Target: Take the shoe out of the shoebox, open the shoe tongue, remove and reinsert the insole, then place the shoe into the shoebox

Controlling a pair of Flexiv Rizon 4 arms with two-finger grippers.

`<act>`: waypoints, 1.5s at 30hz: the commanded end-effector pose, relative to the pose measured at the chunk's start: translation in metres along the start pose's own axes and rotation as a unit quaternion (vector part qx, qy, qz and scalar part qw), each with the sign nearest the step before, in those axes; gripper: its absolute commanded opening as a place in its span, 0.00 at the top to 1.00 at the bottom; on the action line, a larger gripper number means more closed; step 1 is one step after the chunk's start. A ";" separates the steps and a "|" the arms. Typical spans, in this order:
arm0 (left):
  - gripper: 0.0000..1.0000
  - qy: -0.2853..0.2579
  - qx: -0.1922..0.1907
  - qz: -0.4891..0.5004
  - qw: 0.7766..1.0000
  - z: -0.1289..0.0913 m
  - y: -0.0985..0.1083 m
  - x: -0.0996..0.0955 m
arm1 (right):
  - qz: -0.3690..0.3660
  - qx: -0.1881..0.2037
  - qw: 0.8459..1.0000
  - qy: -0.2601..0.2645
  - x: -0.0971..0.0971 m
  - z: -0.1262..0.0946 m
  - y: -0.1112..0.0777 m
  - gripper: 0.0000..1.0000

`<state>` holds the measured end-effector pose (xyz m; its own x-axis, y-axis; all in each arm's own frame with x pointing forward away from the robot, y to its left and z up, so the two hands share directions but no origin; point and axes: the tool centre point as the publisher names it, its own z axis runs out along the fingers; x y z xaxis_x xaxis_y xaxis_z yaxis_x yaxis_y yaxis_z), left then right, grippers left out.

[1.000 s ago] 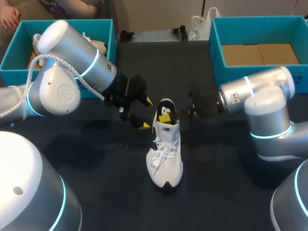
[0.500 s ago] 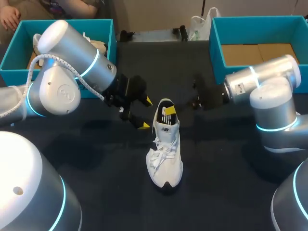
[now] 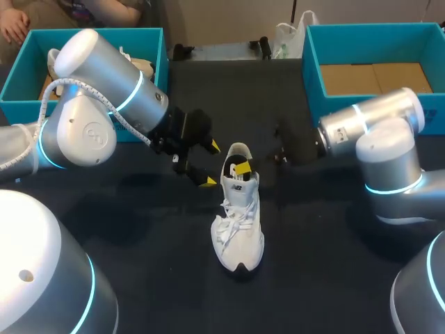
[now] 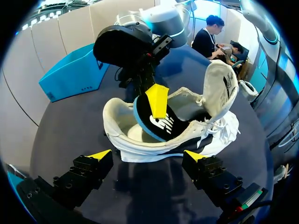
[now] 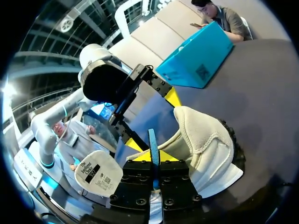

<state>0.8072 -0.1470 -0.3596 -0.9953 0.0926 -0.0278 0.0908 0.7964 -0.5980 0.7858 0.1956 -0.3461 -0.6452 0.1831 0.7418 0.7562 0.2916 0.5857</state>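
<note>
A white shoe (image 3: 239, 223) stands on the dark table, toe toward me, its tongue (image 4: 219, 86) folded up and forward. My right gripper (image 3: 241, 168) reaches into the heel opening and is shut on the edge of the black, blue-rimmed insole (image 4: 156, 127), which stands partly raised out of the shoe. In the right wrist view the thin blue insole edge (image 5: 153, 140) is pinched between the shut fingers of that gripper (image 5: 153, 157). My left gripper (image 3: 206, 164) hangs open just left of the heel (image 4: 114, 123), touching nothing; in its own view the left gripper (image 4: 148, 155) faces the shoe's side.
A teal box (image 3: 17, 76) at the back left holds another shoe (image 3: 139, 67). A second teal box (image 3: 313, 76) at the back right shows a cardboard floor. A white bag (image 3: 288, 38) lies at the table's far edge.
The right gripper's fingers have come together on the insole. The right arm swung slightly back and then forward again. The left arm and the shoe have stayed put.
</note>
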 end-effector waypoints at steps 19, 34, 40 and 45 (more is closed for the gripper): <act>0.00 0.001 -0.002 0.000 1.000 0.000 0.000 -0.001 | -0.039 0.005 0.999 -0.018 0.014 -0.001 0.022 0.62; 0.00 0.001 -0.002 0.000 1.000 0.000 0.000 -0.001 | -0.077 0.010 0.997 -0.018 0.021 -0.003 0.047 0.61; 0.00 0.001 -0.002 0.000 1.000 0.000 0.000 -0.001 | -0.096 -0.001 0.995 -0.033 0.025 -0.017 0.063 0.60; 0.00 0.001 -0.002 0.000 1.000 0.000 0.000 -0.001 | -0.097 -0.003 0.994 -0.052 0.027 -0.031 0.069 0.60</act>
<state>0.8072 -0.1470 -0.3596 -0.9953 0.0926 -0.0278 0.0908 0.7964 -0.5980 0.8293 0.1990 -0.2844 -0.7877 0.1997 0.5828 0.6147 0.3179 0.7219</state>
